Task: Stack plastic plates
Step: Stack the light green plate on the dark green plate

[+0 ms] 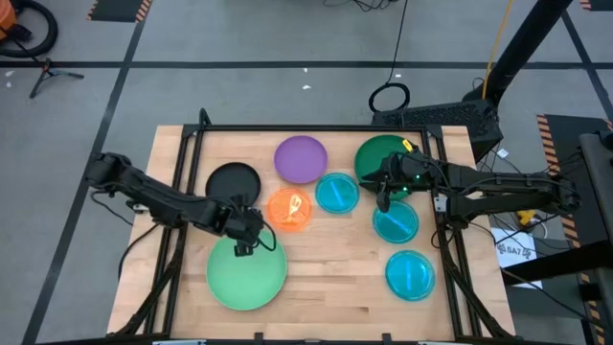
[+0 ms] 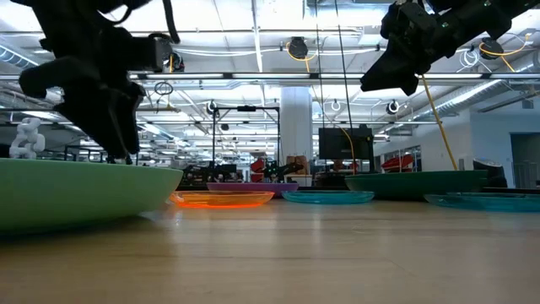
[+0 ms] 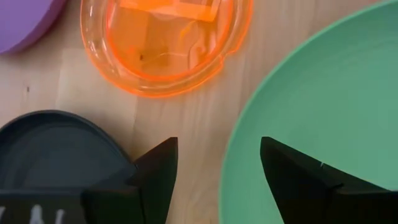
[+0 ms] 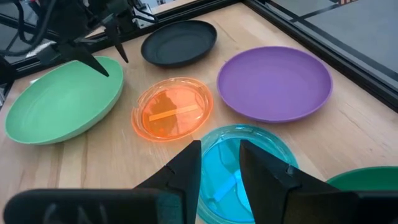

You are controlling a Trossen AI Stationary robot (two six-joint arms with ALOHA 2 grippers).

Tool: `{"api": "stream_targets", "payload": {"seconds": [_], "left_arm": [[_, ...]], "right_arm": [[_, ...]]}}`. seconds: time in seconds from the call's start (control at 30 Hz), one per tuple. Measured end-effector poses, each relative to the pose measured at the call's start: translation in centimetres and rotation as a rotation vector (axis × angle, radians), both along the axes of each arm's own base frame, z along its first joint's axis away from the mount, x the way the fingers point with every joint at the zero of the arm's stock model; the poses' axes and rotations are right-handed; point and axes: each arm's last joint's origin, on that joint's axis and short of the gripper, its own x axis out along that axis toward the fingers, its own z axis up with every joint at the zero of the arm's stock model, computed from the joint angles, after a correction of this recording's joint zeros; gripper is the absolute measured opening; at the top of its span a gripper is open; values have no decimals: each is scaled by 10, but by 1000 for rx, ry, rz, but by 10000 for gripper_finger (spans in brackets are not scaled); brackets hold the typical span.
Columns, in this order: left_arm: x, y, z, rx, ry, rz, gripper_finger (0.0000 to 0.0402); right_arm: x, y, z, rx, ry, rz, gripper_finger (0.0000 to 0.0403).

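A large mint green plate lies flat on the table at the near left. My left gripper is open just above its far rim, one finger over the plate and one over the bare wood, touching nothing. Black, purple and orange plates lie beyond it. My right gripper is open with a narrow gap and empty. It is raised above the table by a cyan plate, near the dark green plate.
Two more cyan plates lie at the right side. A black frame rail runs along the table's far edge and down both sides. Bare wood shows at the near middle.
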Motion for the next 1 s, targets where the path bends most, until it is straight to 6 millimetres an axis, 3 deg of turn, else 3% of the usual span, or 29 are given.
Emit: {"api": "stream_targets", "payload": {"seconds": [0.63,1.0], "left_arm": [[16,5,-14,-22,12,-71,234],[24,2,-35,-50,85,-78,234]], "right_arm": [[0,0,0,-13,3,6,105],[0,0,0,-16,5,8,105]]}}
